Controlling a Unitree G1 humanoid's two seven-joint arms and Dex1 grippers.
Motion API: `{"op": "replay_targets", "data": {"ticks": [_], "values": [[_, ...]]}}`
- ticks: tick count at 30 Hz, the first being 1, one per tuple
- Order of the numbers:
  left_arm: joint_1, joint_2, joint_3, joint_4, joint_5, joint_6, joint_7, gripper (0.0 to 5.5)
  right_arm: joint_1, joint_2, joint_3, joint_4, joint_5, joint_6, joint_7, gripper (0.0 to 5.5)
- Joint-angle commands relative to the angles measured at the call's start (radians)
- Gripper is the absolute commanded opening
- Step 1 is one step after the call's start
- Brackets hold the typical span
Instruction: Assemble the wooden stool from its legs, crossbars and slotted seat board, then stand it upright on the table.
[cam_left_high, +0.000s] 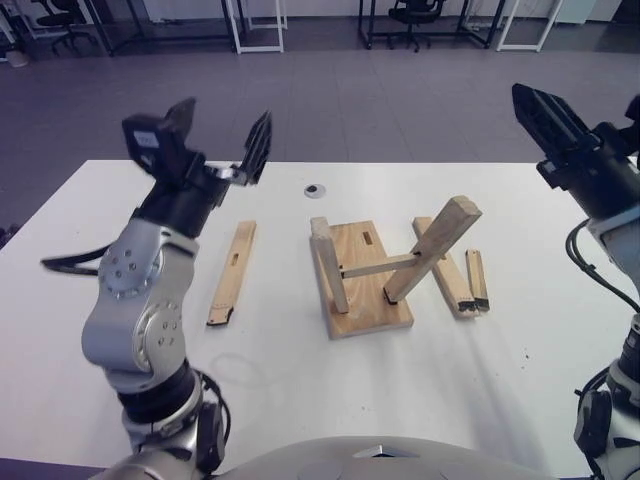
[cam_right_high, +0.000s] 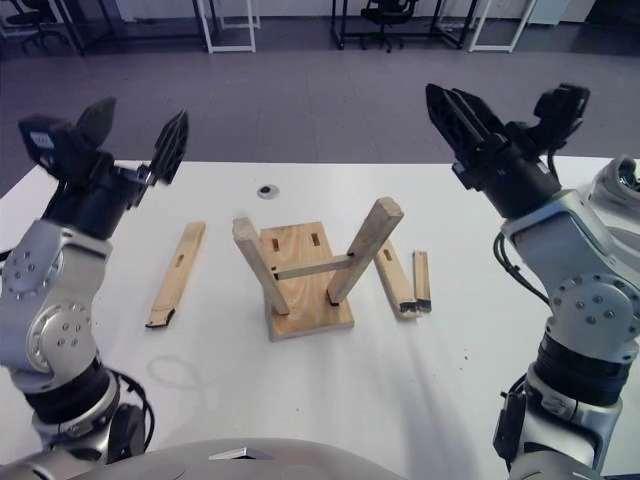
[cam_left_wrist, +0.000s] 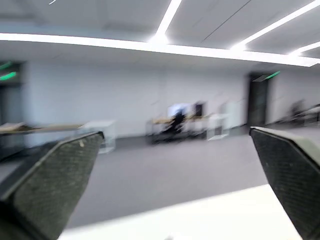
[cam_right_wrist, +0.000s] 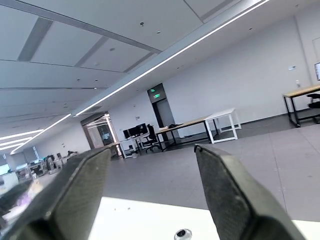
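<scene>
**Half-built stool mid-bench, both jaws open**

Mid-bench (cam_right_high: 330, 400): slotted seat board (cam_right_high: 312, 302) lying flat, with a near-upright leg (cam_right_high: 262, 265) and a leaning leg (cam_right_high: 365, 250) set into it, joined by a crossbar (cam_right_high: 312, 266). To the left, well apart from the board: a loose leg (cam_right_high: 177, 272) flat on the bench. Just right of the board: another flat leg (cam_right_high: 393, 278), with a short crossbar (cam_right_high: 421, 277) just beside it. Behind the board: a small round disc (cam_right_high: 266, 190). Left jaws spread wide and empty, raised over the bench's left rear. Right jaws part open and empty, raised over the right rear.
</scene>
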Motion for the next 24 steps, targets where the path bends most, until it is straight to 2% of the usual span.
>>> {"op": "replay_targets", "data": {"ticks": [1,4,7,10,12,14,16,18,19,21,22,24], "values": [[0.024,0.007,-0.222,0.036,0.043,-0.003,-0.009,5.40,0.055,0.049,0.141,-0.011,-0.115,0.016,0.027,3.08],[0.201,0.068,-0.367,0.156,0.157,-0.116,-0.036,5.40,0.189,0.072,0.261,0.007,-0.279,-0.006,0.060,3.08],[0.300,0.092,-0.363,0.259,0.205,-0.233,-0.038,5.40,0.196,0.101,0.263,0.002,-0.299,-0.027,0.076,3.08],[0.174,0.029,-0.258,0.201,0.052,-0.258,-0.032,5.40,0.124,0.143,0.180,-0.018,-0.170,-0.051,0.078,3.08],[0.045,0.006,-0.151,0.172,-0.113,-0.249,-0.019,5.40,0.050,0.172,0.116,0.070,-0.112,-0.070,0.056,3.08],[-0.081,0.009,0.012,0.177,-0.336,-0.243,0.049,5.40,-0.001,0.165,0.169,0.245,-0.226,-0.076,0.094,3.08],[-0.098,0.089,0.151,0.214,-0.450,-0.238,0.056,5.40,0.010,0.139,0.397,0.376,-0.462,-0.128,0.252,3.08],[0.036,0.236,0.211,0.280,-0.399,-0.223,-0.064,5.40,0.085,0.121,0.573,0.347,-0.568,-0.160,0.441,3.08],[0.141,0.322,0.215,0.325,-0.340,-0.221,-0.154,5.40,0.143,0.102,0.612,0.271,-0.561,-0.156,0.527,3.08],[0.440,0.542,0.158,0.428,-0.120,-0.287,-0.346,5.40,0.266,0.055,0.610,0.081,-0.463,-0.109,0.650,3.08],[0.588,0.636,0.099,0.452,-0.007,-0.340,-0.431,5.40,0.303,0.048,0.596,0.029,-0.463,-0.120,0.659,3.08],[0.742,0.713,-0.008,0.408,0.086,-0.412,-0.562,5.40,0.276,0.079,0.563,0.096,-0.561,-0.178,0.587,3.08]]}}
